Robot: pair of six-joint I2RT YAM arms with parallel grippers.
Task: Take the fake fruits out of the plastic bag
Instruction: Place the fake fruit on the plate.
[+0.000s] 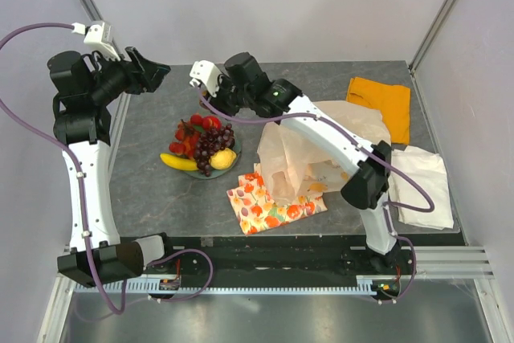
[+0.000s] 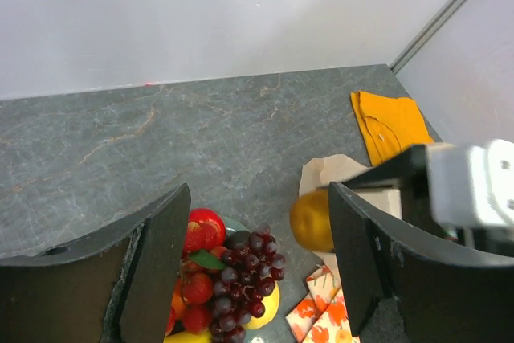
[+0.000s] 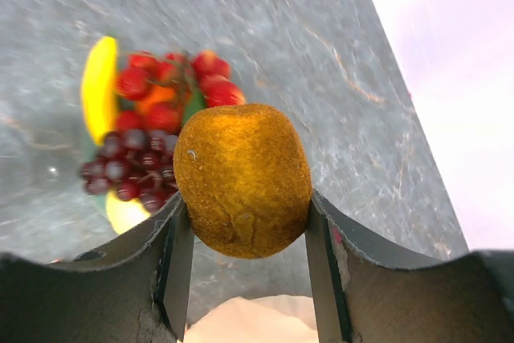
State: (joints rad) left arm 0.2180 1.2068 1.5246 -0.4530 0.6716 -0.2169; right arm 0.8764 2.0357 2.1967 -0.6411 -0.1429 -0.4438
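Observation:
My right gripper (image 3: 245, 202) is shut on a golden-brown, fuzzy-skinned fake fruit (image 3: 241, 178), held in the air between the plastic bag and the plate; the same fruit (image 2: 312, 220) shows in the left wrist view. The cream plastic bag (image 1: 297, 158) lies crumpled at mid-table under the right arm. Other fake fruits are piled on a small plate (image 1: 218, 174): a banana (image 1: 178, 161), a lemon (image 1: 223, 158), dark grapes (image 1: 213, 144) and a red apple (image 1: 211, 123). At the back left my left gripper (image 1: 157, 70) hangs open above the table, holding nothing.
A flower-printed flat cloth (image 1: 269, 206) lies in front of the bag. An orange cloth (image 1: 381, 102) is at the back right and a folded white cloth (image 1: 422, 178) at the right edge. White walls close in the table on three sides.

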